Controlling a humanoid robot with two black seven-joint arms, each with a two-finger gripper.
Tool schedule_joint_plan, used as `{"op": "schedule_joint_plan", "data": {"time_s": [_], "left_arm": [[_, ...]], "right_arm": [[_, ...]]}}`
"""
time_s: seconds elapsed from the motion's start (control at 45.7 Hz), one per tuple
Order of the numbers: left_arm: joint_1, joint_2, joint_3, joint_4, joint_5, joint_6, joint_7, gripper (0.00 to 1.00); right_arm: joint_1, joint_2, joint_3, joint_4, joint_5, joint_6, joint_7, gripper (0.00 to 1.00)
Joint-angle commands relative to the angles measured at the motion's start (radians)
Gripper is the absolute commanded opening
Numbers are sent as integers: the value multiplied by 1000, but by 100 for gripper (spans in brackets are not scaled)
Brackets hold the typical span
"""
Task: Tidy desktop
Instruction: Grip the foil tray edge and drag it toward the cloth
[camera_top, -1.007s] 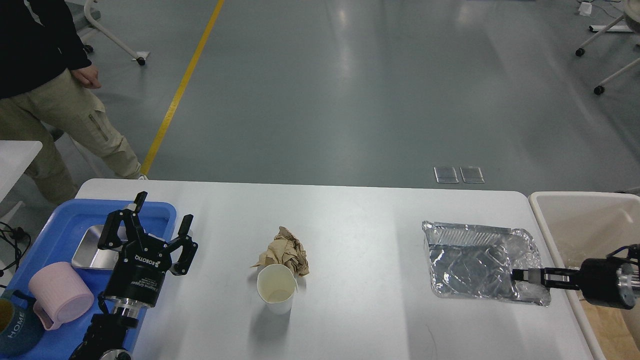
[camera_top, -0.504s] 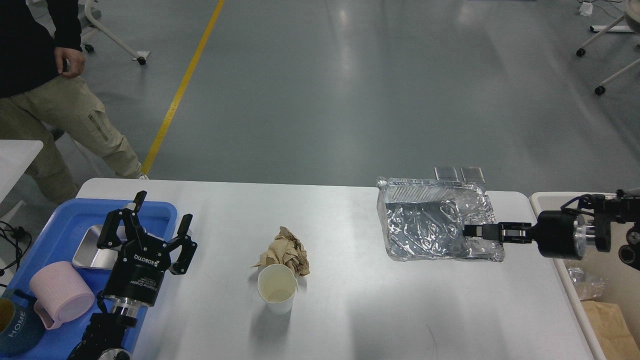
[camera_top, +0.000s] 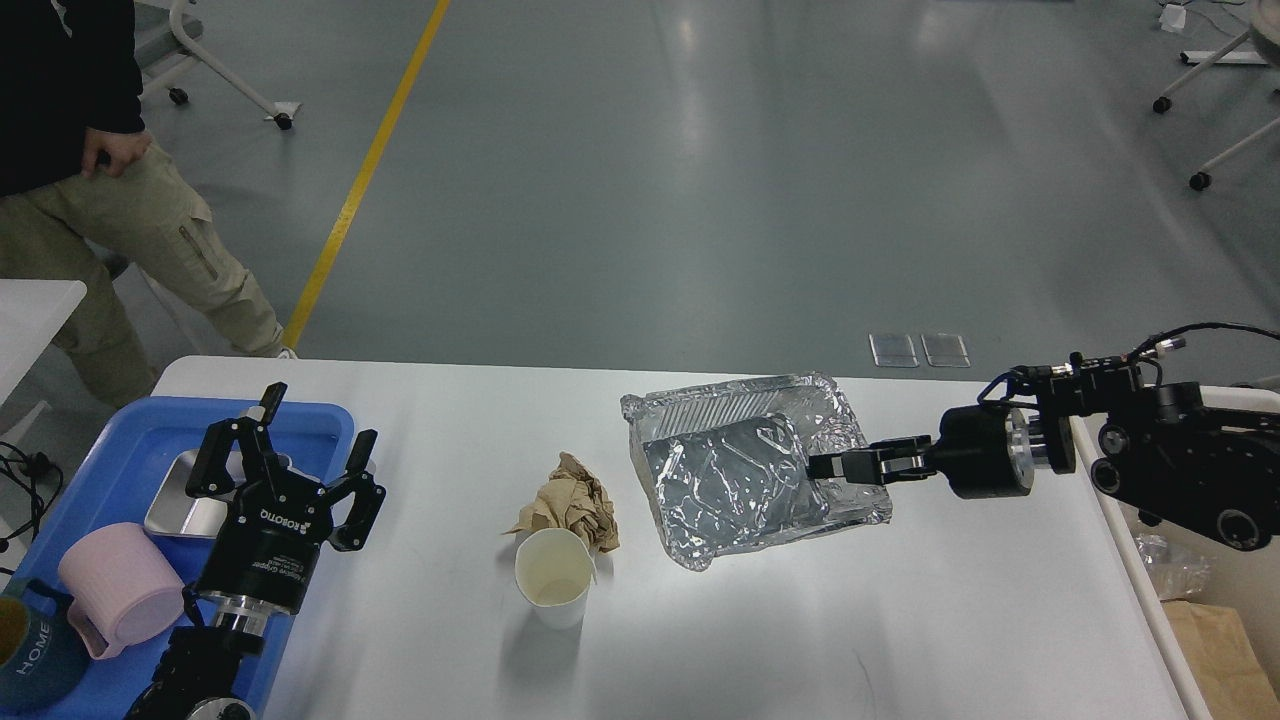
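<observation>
Counter (camera_top: 700, 640) spanning the near view, still cluttered: foil tray (camera_top: 745, 480) clamped at its edge by right pincer (camera_top: 825, 466), paper cup (camera_top: 552, 578) and crumpled wad (camera_top: 572, 512) unhandled. Left pincer (camera_top: 300, 460) spread, empty. Most tidying left.

right gripper (camera_top: 822, 466) clamped on foil tray (camera_top: 745, 480) above desktop (camera_top: 700, 620), beside crumpled paper (camera_top: 572, 505), paper cup (camera_top: 551, 577)

"ROBOTIQ" on left pincer (camera_top: 283, 462); "HOME" on cup (camera_top: 35, 650)
</observation>
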Motion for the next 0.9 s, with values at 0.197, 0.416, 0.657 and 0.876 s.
{"op": "schedule_joint_plan", "data": {"time_s": [0.197,0.416,0.657,0.876], "left_arm": [[1,3,-1,0,0,0,0,97],[0,6,-9,0,-3,-5,3,97],[-12,46,-20,3,-14,14,24,97],[-28,167,-1,-35,-20,52,122,97]], "right_arm": [[63,196,-125,-191,95,4,4,0],[67,270,-134,-257,146,9,6,0],[86,304,-184,-283,183,9,6,0],[80,316,-184,-293,184,8,7,0]]}}
